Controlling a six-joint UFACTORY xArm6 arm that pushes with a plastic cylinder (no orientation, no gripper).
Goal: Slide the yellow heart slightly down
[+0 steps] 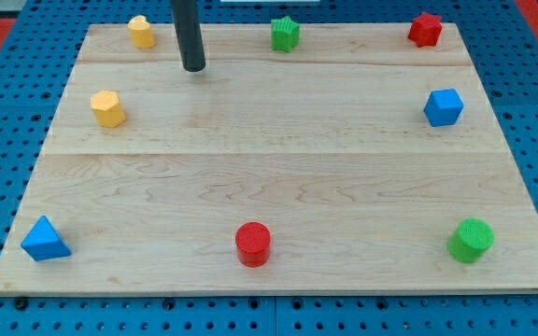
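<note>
No hand on this arm, so nothing to part or clamp: just a rod, my tip [193,68] resting on the surface [278,168], touching no block.

Yellow heart [140,31] sits near the surface's top edge, up and to the view's left of my tip.

Risks: little room above the heart to get behind it. A contact from the side would likely shove it toward the left edge, and an off-centre push would spin it.

Open board below. The yellow hexagon [107,108] lies well further down.
</note>
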